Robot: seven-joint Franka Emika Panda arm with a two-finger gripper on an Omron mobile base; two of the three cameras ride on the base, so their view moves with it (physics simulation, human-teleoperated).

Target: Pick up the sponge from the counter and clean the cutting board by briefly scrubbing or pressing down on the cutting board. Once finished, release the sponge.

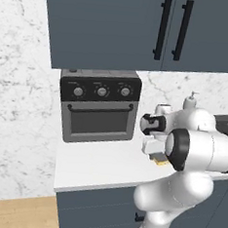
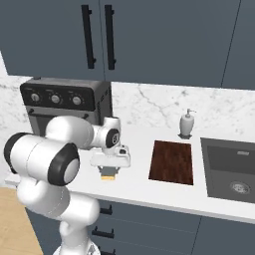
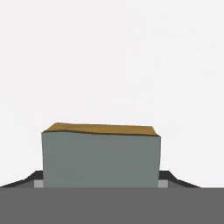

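Note:
The sponge (image 3: pixel 100 157) sits close in the hand view, grey-green face toward the camera and a yellow strip along its far edge. My gripper (image 3: pixel 100 183) has its dark fingertips (image 3: pixel 30 178) tight against both sides of the sponge, shut on it. In the right base view the gripper (image 2: pixel 107 168) points down at the white counter (image 2: pixel 144 191), with the yellow sponge (image 2: pixel 106 174) under the hand. The dark reddish-brown cutting board (image 2: pixel 172 162) lies flat to the right of the sponge, apart from it. In the left base view my forearm partly hides the sponge (image 1: pixel 159 161) and the gripper (image 1: pixel 157 157).
A grey toaster oven (image 1: pixel 99 107) stands at the back of the counter (image 1: pixel 96 166), left of the hand. A soap dispenser (image 2: pixel 186 123) stands behind the board. The dark sink basin (image 2: pixel 231 169) lies at the right. Blue-grey wall cabinets (image 2: pixel 149 40) hang overhead.

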